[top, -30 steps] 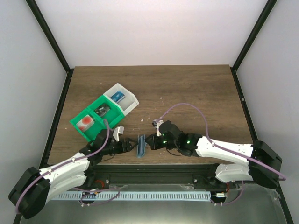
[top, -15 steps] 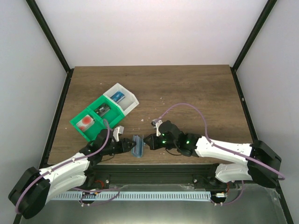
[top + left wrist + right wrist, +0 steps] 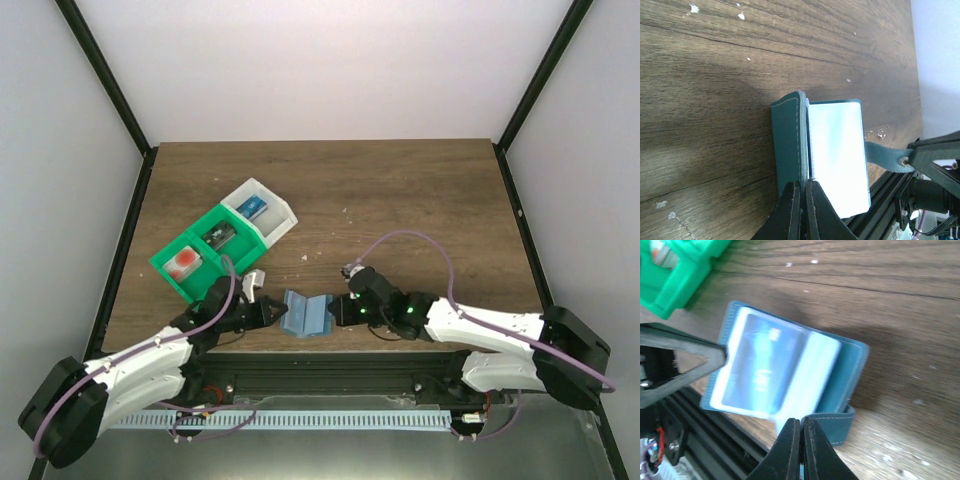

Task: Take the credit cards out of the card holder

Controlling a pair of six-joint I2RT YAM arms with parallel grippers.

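The blue-teal card holder [image 3: 307, 314] lies spread open near the table's front edge between both grippers. My left gripper [image 3: 803, 187] is shut on the edge of its left flap [image 3: 787, 145], beside a pale inner pocket [image 3: 837, 150]. My right gripper [image 3: 802, 427] is shut on the holder's teal strap [image 3: 832, 422], pulling the right flap away. A blue card [image 3: 765, 365] shows in the open holder's [image 3: 850, 365] inner pocket. A white pack with a red spot [image 3: 183, 261] lies in the green tray.
The green-and-white compartment tray [image 3: 225, 240] stands at the left behind the left arm, with small items in its cells. The black front rail [image 3: 330, 360] runs just below the holder. Crumbs [image 3: 692, 7] dot the wood.
The holder stood folded on edge; now it is spread open. The left gripper closed on its left flap, and the right gripper drew the strap to the right.
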